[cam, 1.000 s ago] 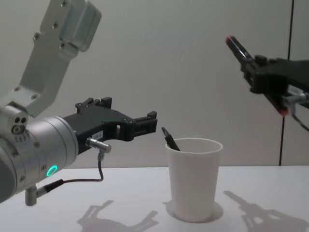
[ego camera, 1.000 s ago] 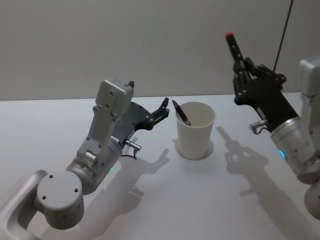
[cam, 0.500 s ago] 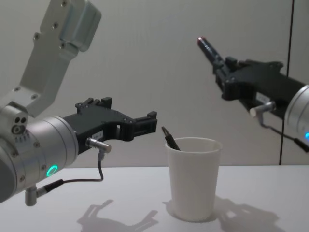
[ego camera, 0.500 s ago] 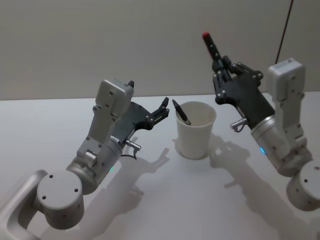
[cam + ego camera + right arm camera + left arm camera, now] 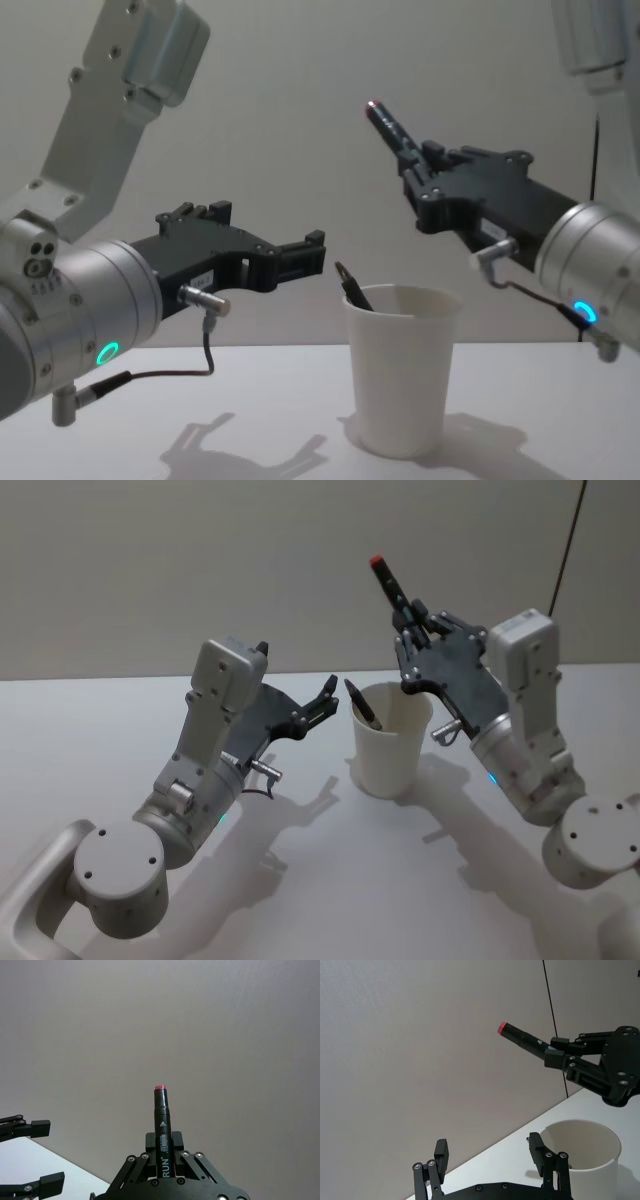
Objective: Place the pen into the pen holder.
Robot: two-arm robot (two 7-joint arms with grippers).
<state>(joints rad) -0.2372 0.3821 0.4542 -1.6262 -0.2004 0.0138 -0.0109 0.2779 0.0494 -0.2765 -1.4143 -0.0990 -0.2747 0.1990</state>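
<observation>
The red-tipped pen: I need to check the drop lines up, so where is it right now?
The red-tipped pen is clamped in the right gripper, held above the pen holder and just to its right, red end tilted up and leftward in the chest view.

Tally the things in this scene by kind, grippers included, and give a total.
Pens: 2, a black pen with a red end held in the right gripper, and a dark pen leaning inside the cup.
Cups: 1, the plain white paper cup that serves as pen holder.
Grippers: 2, the right one and the left gripper, open beside the cup.
Total: 5.
</observation>
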